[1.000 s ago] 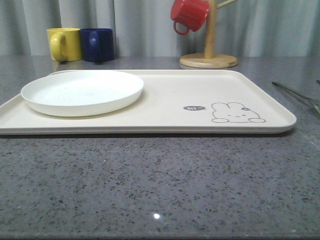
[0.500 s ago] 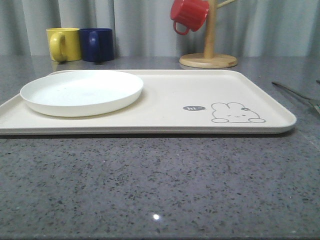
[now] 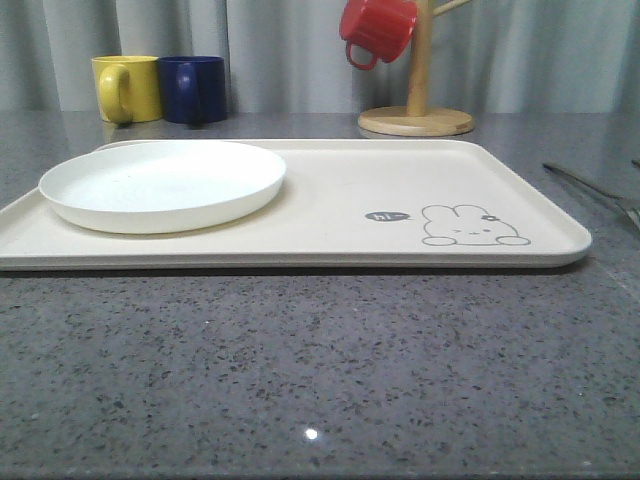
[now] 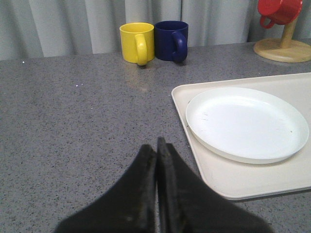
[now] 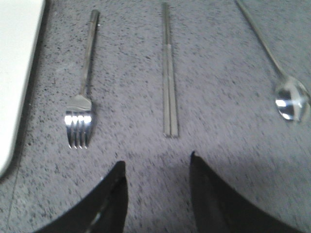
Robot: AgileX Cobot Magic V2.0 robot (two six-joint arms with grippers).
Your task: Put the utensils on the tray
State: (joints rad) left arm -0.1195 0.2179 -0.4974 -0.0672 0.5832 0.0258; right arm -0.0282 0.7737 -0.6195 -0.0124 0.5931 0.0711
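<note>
The cream tray (image 3: pixel 340 200) with its rabbit drawing lies across the middle of the grey table. On the table to its right lie three silver utensils side by side: a fork (image 5: pixel 82 97) nearest the tray's edge (image 5: pixel 14 63), flat chopsticks (image 5: pixel 168 82), then a spoon (image 5: pixel 286 97). A slim handle (image 3: pixel 585 186) of one shows at the front view's right edge. My right gripper (image 5: pixel 156 165) is open over bare table, just short of the chopsticks' ends. My left gripper (image 4: pixel 156 143) is shut and empty, over the table beside the tray's left edge (image 4: pixel 233 179).
A white plate (image 3: pixel 165 185) sits on the tray's left half. Behind the tray stand a yellow mug (image 3: pixel 128 88) and a dark blue mug (image 3: pixel 195 89). A wooden mug stand (image 3: pixel 417 115) at the back right holds a red mug (image 3: pixel 375 30).
The whole front view has drifted a few pixels to the left. Nothing on the table has moved relative to the rest.
</note>
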